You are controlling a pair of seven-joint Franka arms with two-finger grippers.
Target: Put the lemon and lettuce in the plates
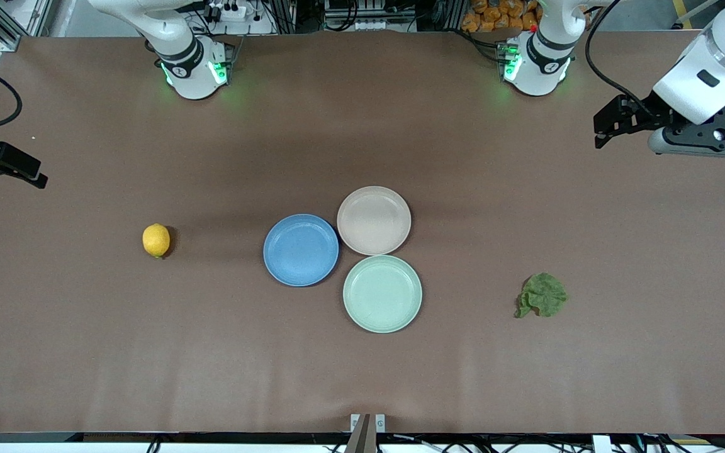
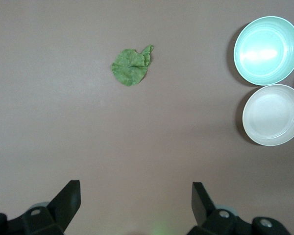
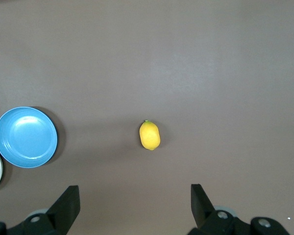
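The lemon (image 1: 156,240) lies on the brown table toward the right arm's end; it also shows in the right wrist view (image 3: 149,135). The lettuce (image 1: 542,295) lies toward the left arm's end and shows in the left wrist view (image 2: 131,66). The blue plate (image 1: 301,250) and the beige-pink plate (image 1: 374,220) sit empty mid-table, touching. My left gripper (image 1: 600,133) hangs open and empty above the table at its arm's end, apart from the lettuce. My right gripper (image 1: 34,175) hangs open and empty at the other end, apart from the lemon.
A pale mint-green plate (image 1: 382,293) sits empty against the beige-pink one, nearer to the front camera. The arm bases (image 1: 194,66) stand along the table's edge farthest from the front camera. A small bracket (image 1: 367,425) sits at the table's near edge.
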